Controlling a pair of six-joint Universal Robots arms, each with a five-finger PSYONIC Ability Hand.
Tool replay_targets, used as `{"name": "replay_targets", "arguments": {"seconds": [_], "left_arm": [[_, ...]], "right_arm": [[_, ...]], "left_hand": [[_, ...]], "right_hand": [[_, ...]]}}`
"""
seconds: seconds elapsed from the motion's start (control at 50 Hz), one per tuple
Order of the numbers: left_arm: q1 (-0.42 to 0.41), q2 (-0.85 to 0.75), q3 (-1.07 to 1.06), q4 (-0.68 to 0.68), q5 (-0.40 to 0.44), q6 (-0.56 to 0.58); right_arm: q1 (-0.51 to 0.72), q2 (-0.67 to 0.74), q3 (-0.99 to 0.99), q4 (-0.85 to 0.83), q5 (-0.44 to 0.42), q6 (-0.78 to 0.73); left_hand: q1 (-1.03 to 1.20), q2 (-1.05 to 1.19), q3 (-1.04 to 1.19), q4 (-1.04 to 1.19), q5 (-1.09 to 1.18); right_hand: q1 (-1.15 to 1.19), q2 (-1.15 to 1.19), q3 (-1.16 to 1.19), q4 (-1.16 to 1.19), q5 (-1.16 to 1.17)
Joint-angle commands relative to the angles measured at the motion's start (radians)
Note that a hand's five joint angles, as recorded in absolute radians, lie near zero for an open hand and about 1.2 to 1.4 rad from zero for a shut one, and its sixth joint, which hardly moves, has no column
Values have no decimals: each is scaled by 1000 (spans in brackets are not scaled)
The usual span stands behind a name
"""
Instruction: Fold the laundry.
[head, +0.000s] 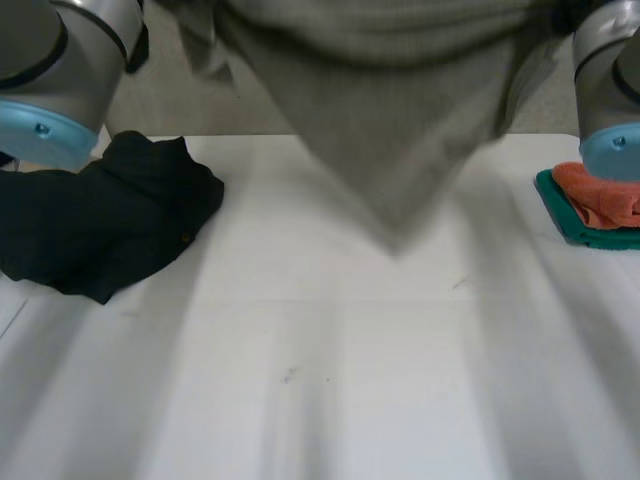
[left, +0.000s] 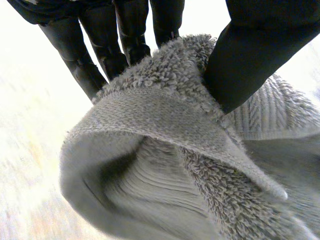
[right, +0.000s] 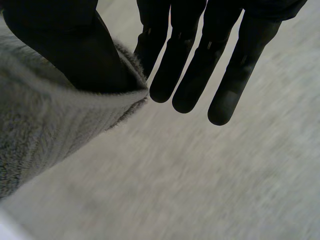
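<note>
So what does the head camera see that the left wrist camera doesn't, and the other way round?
Head view: the white table, a black garment at its left, and an orange cloth on a green cloth at its right. Left wrist view: the left hand, thumb and fingers pinching the grey towel's edge. Shared: the grey towel, hanging.

Your white table (head: 320, 400) carries a crumpled black cloth (head: 100, 225) at its left, and an orange cloth (head: 600, 195) atop a teal cloth (head: 570, 228) at its right
</note>
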Motion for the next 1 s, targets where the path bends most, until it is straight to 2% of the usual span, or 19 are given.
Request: {"name": "replay_targets", "arguments": {"seconds": [0.02, 0.14, 0.26, 0.34, 0.42, 0.5, 0.6, 0.8, 0.9, 1.0], "left_arm": [[28, 18, -148, 59, 8, -53], [47, -1, -393, 59, 5, -24], [44, -91, -562, 62, 2, 74], [48, -166, -611, 47, -27, 176], [45, -153, -633, -11, -78, 252], [30, -91, -659, -86, -93, 296], [10, -24, -711, -109, -101, 302], [-15, 82, -896, -7, -97, 331], [-24, 36, -906, 99, -115, 409], [-11, -22, -863, 130, -120, 438]], "right_arm": [[18, -86, 172, -52, -76, 23], [18, -126, 472, -45, -196, 21], [22, -62, 677, -48, -270, -11], [22, 12, 731, -29, -258, -78], [15, 37, 748, 15, -235, -124], [5, 9, 763, 50, -221, -104], [-1, -34, 798, 50, -224, -71], [-5, -63, 864, 38, -238, -41], [-4, -59, 874, 37, -239, -44], [-1, -60, 892, 35, -238, -51]], "left_hand": [[271, 202, 219, 202, 263], [271, 202, 219, 202, 263], [271, 202, 219, 202, 263], [271, 202, 219, 202, 263], [207, 138, 155, 138, 200], [-338, -408, -390, -408, -346], [-589, -658, -641, -658, -596], [-601, -670, -653, -670, -608], [-612, -681, -664, -682, -620], [-604, -673, -656, -673, -611]], "right_hand": [[258, 218, 207, 199, 235], [258, 218, 207, 199, 235], [258, 218, 207, 199, 235], [258, 218, 207, 199, 235], [258, 218, 207, 199, 235], [258, 218, 207, 199, 235], [258, 218, 207, 199, 235], [258, 218, 207, 199, 235], [258, 218, 207, 199, 235], [258, 218, 207, 199, 235]]}}
